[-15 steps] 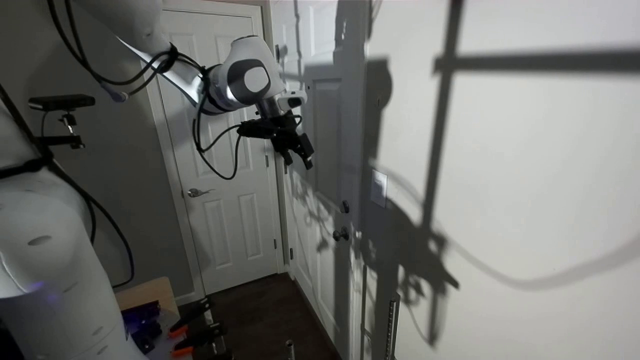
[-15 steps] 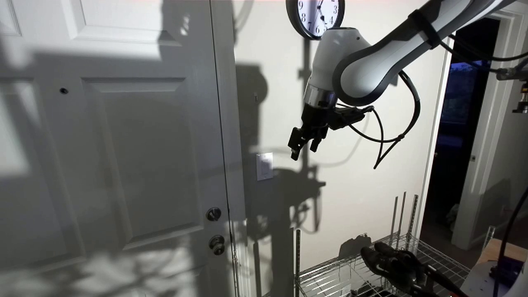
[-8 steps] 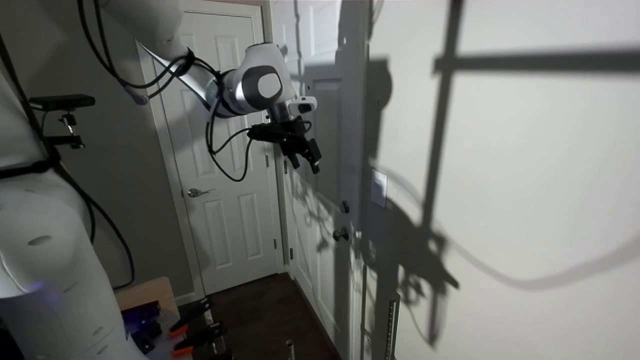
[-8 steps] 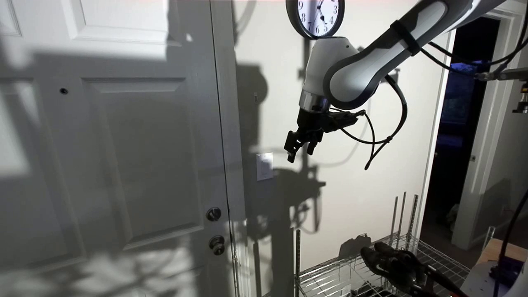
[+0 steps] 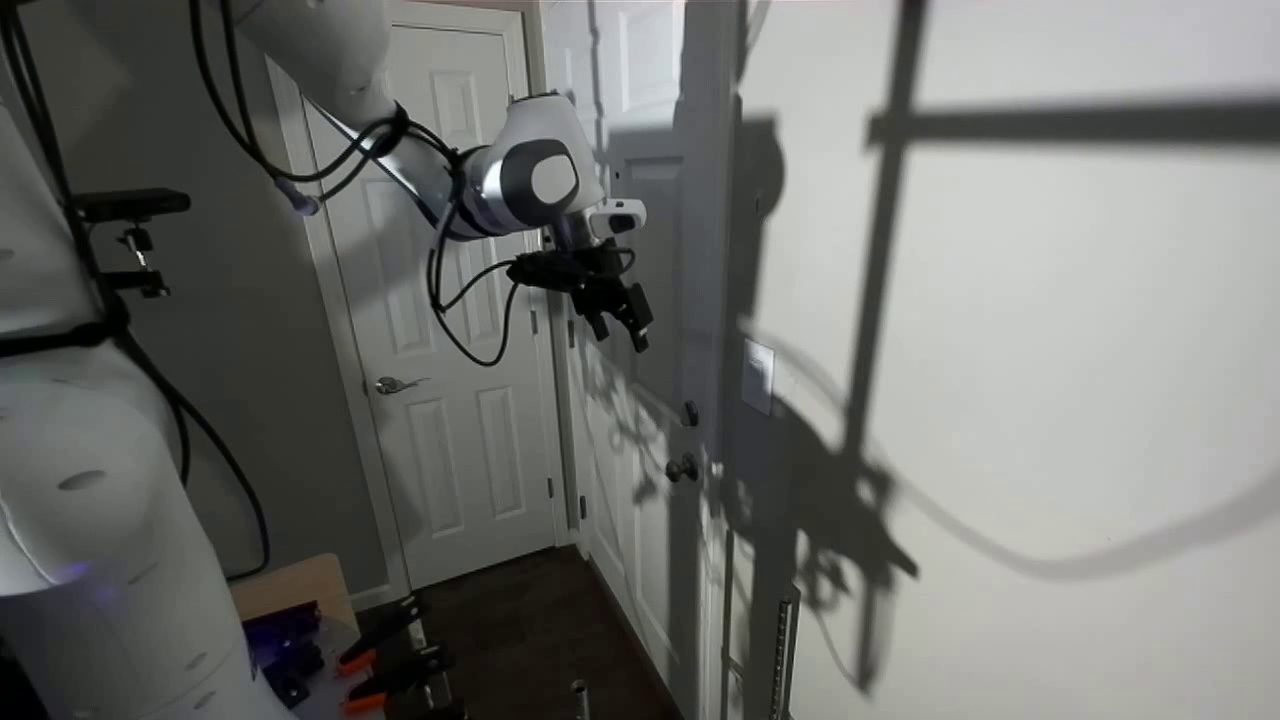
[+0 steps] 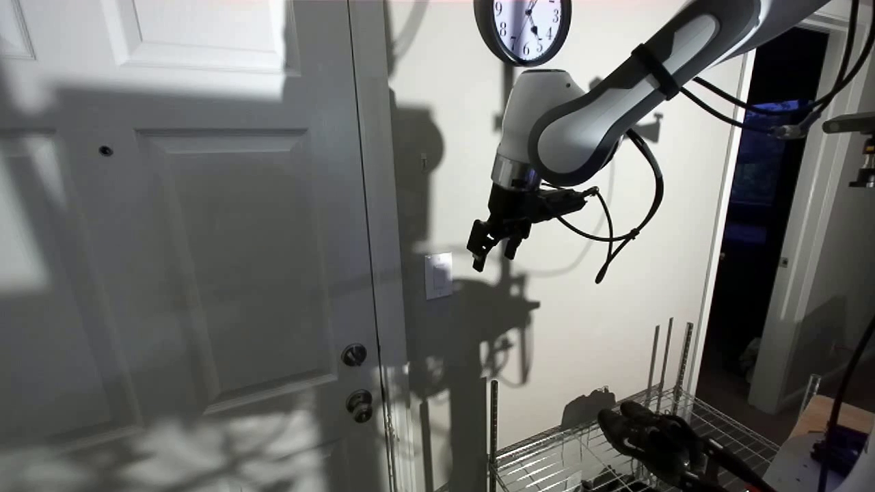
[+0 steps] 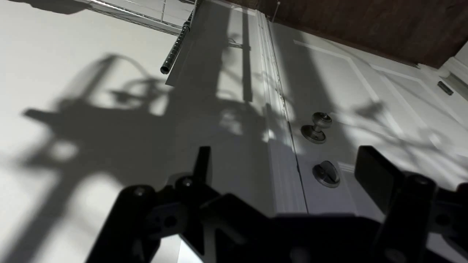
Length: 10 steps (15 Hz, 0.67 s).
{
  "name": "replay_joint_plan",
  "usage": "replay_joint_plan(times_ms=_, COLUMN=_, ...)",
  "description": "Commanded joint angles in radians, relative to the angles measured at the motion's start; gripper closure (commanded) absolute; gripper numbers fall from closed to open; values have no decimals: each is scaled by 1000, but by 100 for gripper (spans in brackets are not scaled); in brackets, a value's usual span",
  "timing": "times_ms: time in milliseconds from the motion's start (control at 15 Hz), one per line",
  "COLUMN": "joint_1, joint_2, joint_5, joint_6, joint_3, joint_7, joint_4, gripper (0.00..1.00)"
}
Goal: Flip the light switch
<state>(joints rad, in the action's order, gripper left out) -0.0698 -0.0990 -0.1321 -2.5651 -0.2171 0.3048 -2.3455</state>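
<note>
Off-white wall [image 6: 615,307], streaked with shadow [image 6: 485,307], is hung with a clock [image 6: 525,27]; the light switch [image 6: 439,276] is set beside the door [image 6: 239,260]. The gripper [image 7: 285,155] is held spread.

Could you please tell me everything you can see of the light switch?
The switch is white, rectangular and upright, plastic by its look, with a flat paddle in its middle. It is mounted on the wall beside the door frame. The open fingers stand apart from it in both exterior views. Whether it is on or off cannot be told.
</note>
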Motion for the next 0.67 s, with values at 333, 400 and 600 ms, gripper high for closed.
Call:
replay_joint_plan(times_ms=333, joint_1=-22, joint_2=124, joint_5=-86, joint_6=-20, joint_3=21, joint_7=37, joint_4=79, gripper=0)
replay_joint_plan(times_ms=400, joint_1=-26, joint_2=145, joint_5=-109, joint_6=-21, joint_3=26, joint_7=45, joint_4=95, gripper=0)
replay_joint_plan(times_ms=600, joint_1=-45, joint_2=221, joint_5=-203, joint_6=-11, joint_3=57, joint_7=104, joint_4=149, gripper=0)
